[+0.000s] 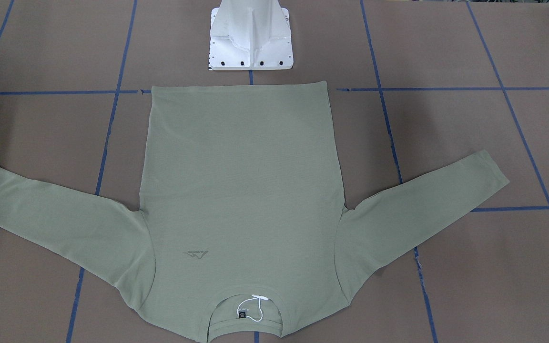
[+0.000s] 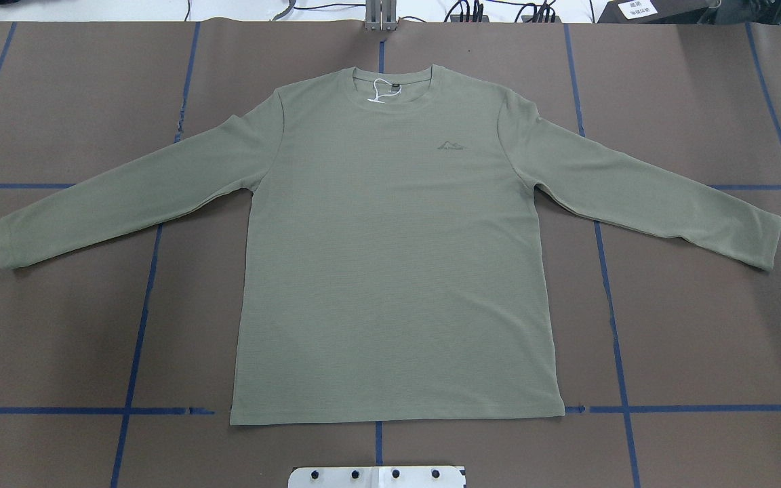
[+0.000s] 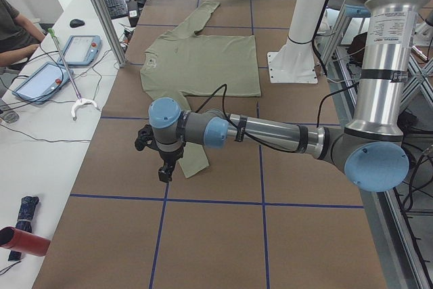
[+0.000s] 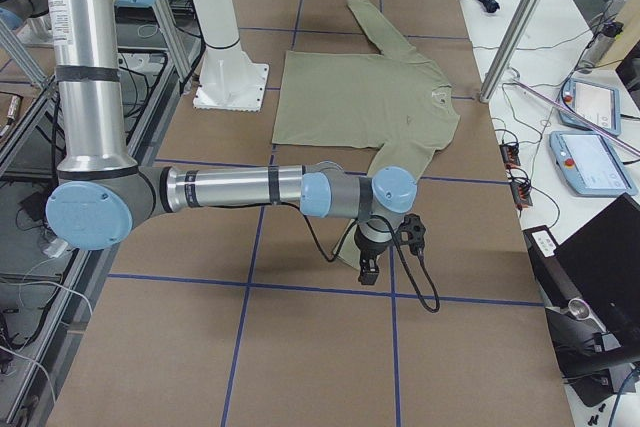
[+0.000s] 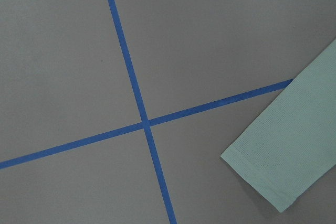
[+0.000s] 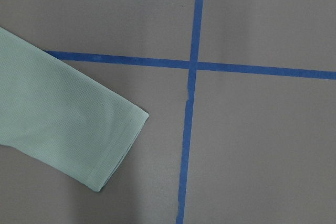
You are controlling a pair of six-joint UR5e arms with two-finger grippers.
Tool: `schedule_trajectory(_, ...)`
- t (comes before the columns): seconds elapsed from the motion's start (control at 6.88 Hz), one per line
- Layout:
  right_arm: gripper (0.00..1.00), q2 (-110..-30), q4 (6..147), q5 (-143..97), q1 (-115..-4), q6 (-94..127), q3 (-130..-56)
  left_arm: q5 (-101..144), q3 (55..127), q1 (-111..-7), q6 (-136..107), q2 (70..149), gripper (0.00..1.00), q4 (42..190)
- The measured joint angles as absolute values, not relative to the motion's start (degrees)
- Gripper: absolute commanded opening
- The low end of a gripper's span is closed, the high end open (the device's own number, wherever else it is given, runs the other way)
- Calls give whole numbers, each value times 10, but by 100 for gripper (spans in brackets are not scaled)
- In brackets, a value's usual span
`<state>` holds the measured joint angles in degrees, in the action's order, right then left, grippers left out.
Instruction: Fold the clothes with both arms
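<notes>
My left end effector (image 3: pixel 164 172) shows only in the left side view, left of centre, pointing down over a sleeve end. I cannot tell whether its fingers are apart or together. The same goes for my right end effector (image 4: pixel 367 272), seen mainly in the right side view, just right of centre and above the other sleeve end. Behind each, the left arm (image 3: pixel 270 133) and the right arm (image 4: pixel 230 187) reach out level over the surface. Each wrist camera catches a cuff lying flat: one at lower right (image 5: pixel 273 182), one at lower left (image 6: pixel 115 150). The shirt (image 2: pixel 390 257) is sage green with a fine knit. It lies spread face up in the middle of the overhead view, both long sleeves angled outward. It has a small dark logo (image 2: pixel 453 146) on the chest, a black neck label (image 2: pixel 394 86) and a white string loop (image 2: pixel 378 93). Its hem is near the white pedestal base (image 1: pixel 250 38). The brown tabletop (image 2: pixel 702 325) is crossed by blue tape lines (image 2: pixel 139 325). At the left of the left side view a white side bench carries two pendants (image 3: pixel 84 49) and a keyboard (image 3: pixel 116 3). A person (image 3: pixel 13 28) sits at its upper-left corner.
</notes>
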<state>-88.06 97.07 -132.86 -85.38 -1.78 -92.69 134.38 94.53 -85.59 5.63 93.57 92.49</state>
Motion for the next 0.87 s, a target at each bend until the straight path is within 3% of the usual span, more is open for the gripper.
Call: schedule_trajectory(0.87,100,-887,967,-1356,-853,-17,-927,1329,945,-853,58,939,100,933)
